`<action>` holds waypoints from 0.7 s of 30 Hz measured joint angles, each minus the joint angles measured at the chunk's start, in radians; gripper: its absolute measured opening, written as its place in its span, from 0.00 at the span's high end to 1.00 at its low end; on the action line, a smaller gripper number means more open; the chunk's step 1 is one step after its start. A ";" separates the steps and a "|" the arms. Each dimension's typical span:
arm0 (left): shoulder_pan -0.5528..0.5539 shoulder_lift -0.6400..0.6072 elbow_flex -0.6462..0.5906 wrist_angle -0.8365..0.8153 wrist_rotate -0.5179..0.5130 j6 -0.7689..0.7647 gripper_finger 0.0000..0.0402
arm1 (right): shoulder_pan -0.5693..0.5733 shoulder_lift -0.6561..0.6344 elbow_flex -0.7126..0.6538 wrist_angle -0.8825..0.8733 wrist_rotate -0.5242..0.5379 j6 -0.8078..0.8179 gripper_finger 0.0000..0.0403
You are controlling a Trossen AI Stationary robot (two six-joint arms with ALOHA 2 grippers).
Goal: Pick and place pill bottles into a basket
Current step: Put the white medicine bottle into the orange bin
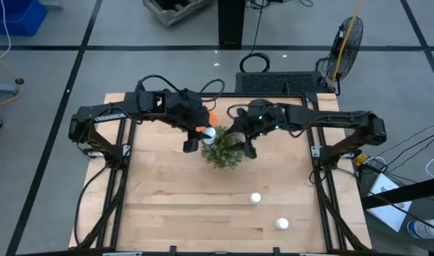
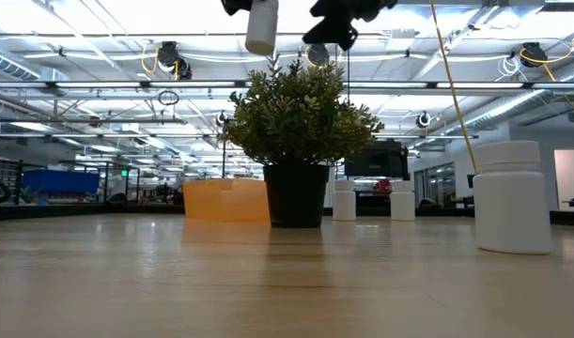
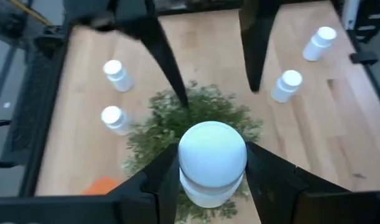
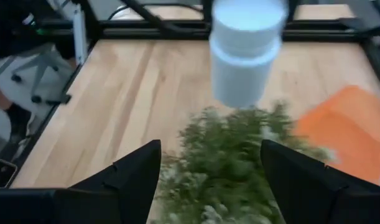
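The left pincer [image 1: 209, 135] hangs above the plant [image 1: 224, 149] near the middle of the bench [image 1: 174, 206], its two fingers [image 3: 162, 177] clamped on the sides of a white pill bottle [image 3: 212, 163] held upright, cap up, well clear of the bench surface; in the low view this held bottle [image 2: 261, 26] shows high above the plant's top. In the high view the bottle sits at about 10 o'clock of the plant's crown. The right pincer [image 1: 249, 146] hovers just beside the plant at its 3 o'clock edge, and its fingers [image 4: 124, 171] stand spread wide apart with nothing between them, the leaves showing below. The orange basket [image 1: 212, 117] lies on the bench just beyond the plant at about 11 o'clock, mostly hidden under the left arm; in the low view it rests on the bench behind and beside the plant's dark pot [image 2: 295, 195]. Two pill bottles stand on the near part of the bench, one [image 1: 256, 198] at about 5 o'clock from the plant and another [image 1: 282, 224] farther out the same way, well apart from the basket. Two more bottles [image 3: 117, 75] stand near each other on the bench past the plant in the left wrist view.
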 joint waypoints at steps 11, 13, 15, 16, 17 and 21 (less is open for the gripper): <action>0.127 -0.059 0.000 -0.031 -0.113 0.013 0.59 | -0.017 -0.127 0.000 -0.104 0.006 0.027 0.33; 0.161 -0.070 0.000 -0.048 -0.130 0.021 0.58 | -0.007 -0.146 0.000 -0.107 0.007 0.058 0.33; 0.192 -0.075 0.001 -0.043 -0.132 0.031 0.59 | 0.008 -0.157 0.000 -0.126 0.005 0.089 0.33; 0.209 -0.076 0.001 -0.043 -0.131 0.038 0.60 | 0.019 -0.164 0.000 -0.125 0.005 0.097 0.33; 0.225 -0.075 0.001 -0.045 -0.125 0.043 0.60 | 0.032 -0.169 0.000 -0.141 0.006 0.106 0.33; 0.271 -0.069 -0.004 -0.042 -0.093 0.046 0.60 | 0.075 -0.173 -0.001 -0.146 0.006 0.113 0.33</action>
